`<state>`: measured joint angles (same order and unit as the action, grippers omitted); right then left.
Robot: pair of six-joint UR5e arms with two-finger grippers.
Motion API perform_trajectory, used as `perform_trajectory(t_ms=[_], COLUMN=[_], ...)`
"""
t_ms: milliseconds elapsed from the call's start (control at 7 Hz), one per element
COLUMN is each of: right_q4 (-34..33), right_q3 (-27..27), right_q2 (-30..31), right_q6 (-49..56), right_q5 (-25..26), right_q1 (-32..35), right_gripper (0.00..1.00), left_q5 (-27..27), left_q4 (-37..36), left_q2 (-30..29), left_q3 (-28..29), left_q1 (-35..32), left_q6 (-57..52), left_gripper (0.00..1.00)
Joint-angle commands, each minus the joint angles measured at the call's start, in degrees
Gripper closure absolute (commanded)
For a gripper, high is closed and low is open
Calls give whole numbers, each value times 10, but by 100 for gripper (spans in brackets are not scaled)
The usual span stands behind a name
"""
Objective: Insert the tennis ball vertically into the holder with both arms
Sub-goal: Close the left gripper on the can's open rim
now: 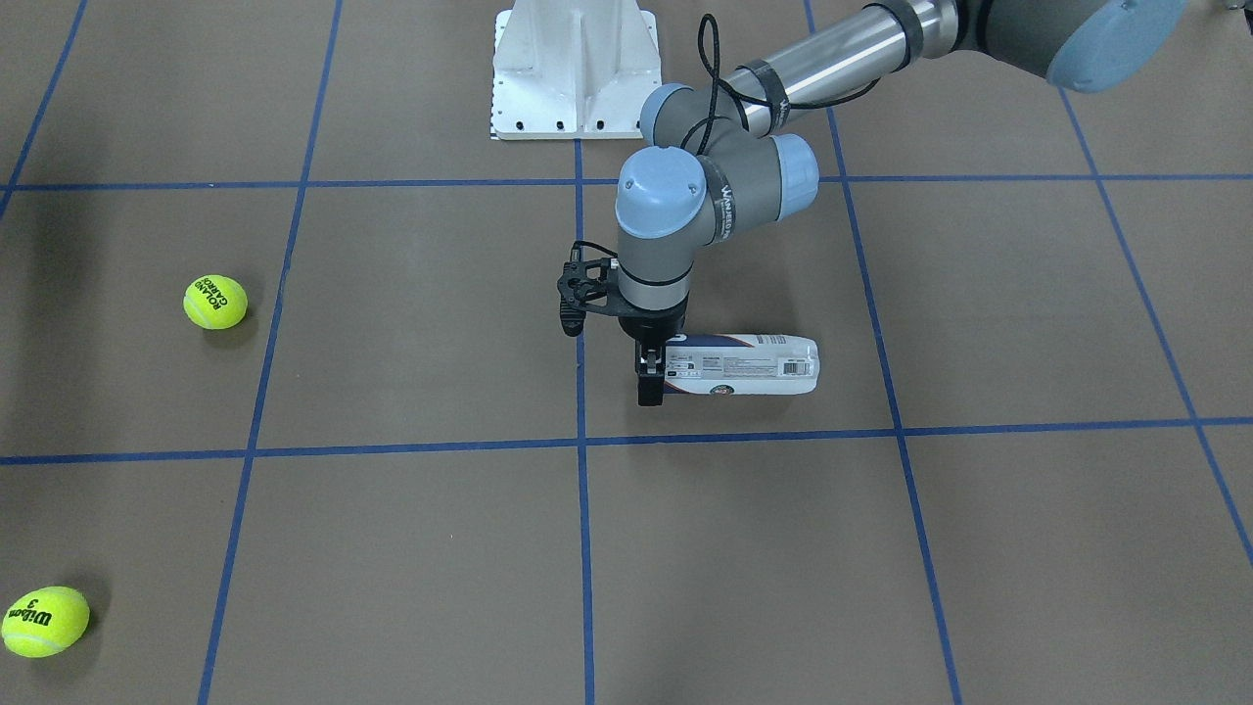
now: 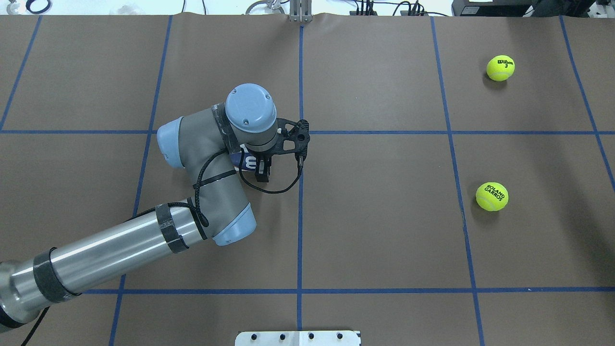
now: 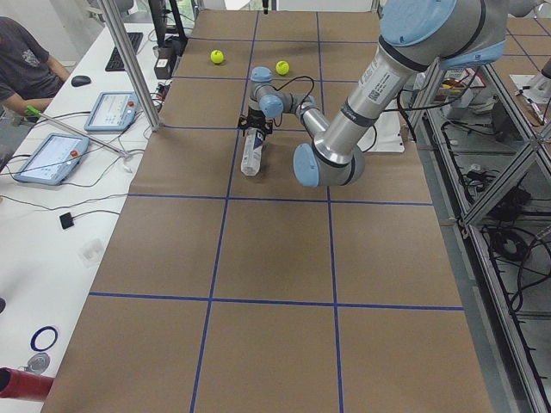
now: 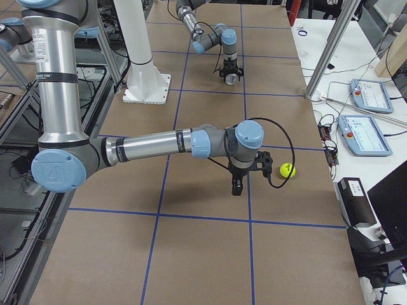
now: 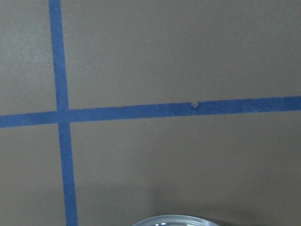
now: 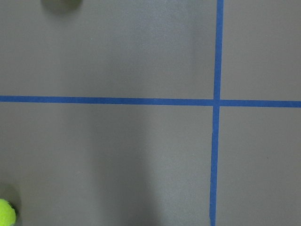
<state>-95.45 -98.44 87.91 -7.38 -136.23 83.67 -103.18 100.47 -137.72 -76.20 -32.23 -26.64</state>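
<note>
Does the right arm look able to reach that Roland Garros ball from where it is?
Probably yes. The Roland Garros ball lies in the open on the table, the right arm hangs above that side, and the left arm is far off at the holder.

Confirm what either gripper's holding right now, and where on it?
Left gripper appears open around the holder, lying on its side, at its rim end. Right gripper: nothing seen in it; jaw state unclear.
</note>
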Motion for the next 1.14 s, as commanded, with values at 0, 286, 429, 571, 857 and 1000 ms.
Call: perform_trajectory(t_ms=[0, 286, 429, 571, 857, 1000], right_q4=[0, 0, 0, 0, 0, 0], right_q3=[1, 1, 1, 1, 2, 1], right_q2=[0, 0, 0, 0, 0, 0], right_q6=[0, 0, 0, 0, 0, 0], right_q5=[0, 0, 0, 0, -1, -1], right_q1=[0, 0, 0, 0, 0, 0], right_gripper=[0, 0, 0, 0, 0, 0], left_q5=[1, 1, 2, 2, 13, 22], left_q4=[33, 42, 42, 42, 42, 42], left_q2=[1, 2, 1, 1, 0, 0], left_q3=[17, 22, 25, 26, 25, 23], left_q1=[2, 2, 2, 2, 2, 2], left_q6=[21, 25, 24, 25, 25, 25], left_gripper=[1, 1, 1, 1, 10, 22])
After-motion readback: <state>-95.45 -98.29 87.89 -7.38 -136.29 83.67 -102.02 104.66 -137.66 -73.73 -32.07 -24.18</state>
